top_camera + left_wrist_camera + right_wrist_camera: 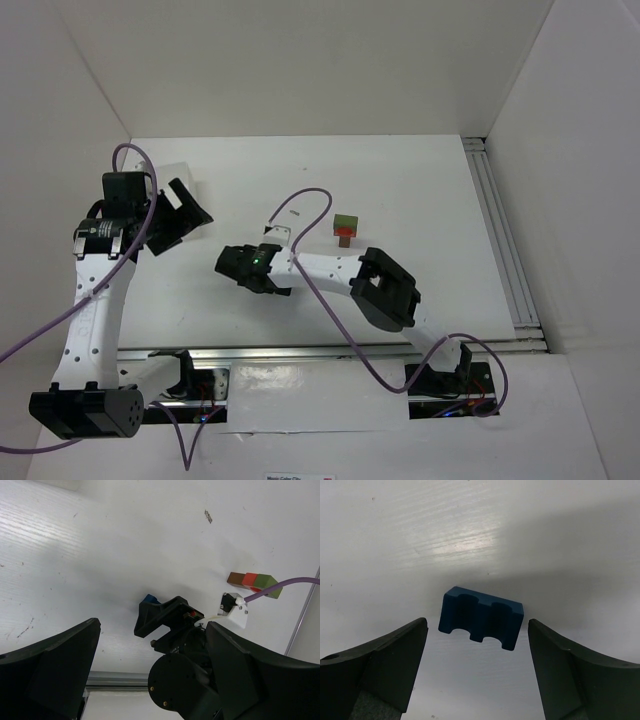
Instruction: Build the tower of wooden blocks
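Right fingers (380,665) spread astride blue block (481,617) | left fingers (50,665) spread | block tower (345,228) well apart

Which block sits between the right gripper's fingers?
The blue block, alone between the right gripper's fingers; the brown block, red block and green block sit together farther off.

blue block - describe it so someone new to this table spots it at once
On the white table, find the right gripper near the middle. The blue block lies between its open fingers, touching neither. Unlike the brown, red and green blocks grouped to the right, it is alone, blue and has two rounded grooves.
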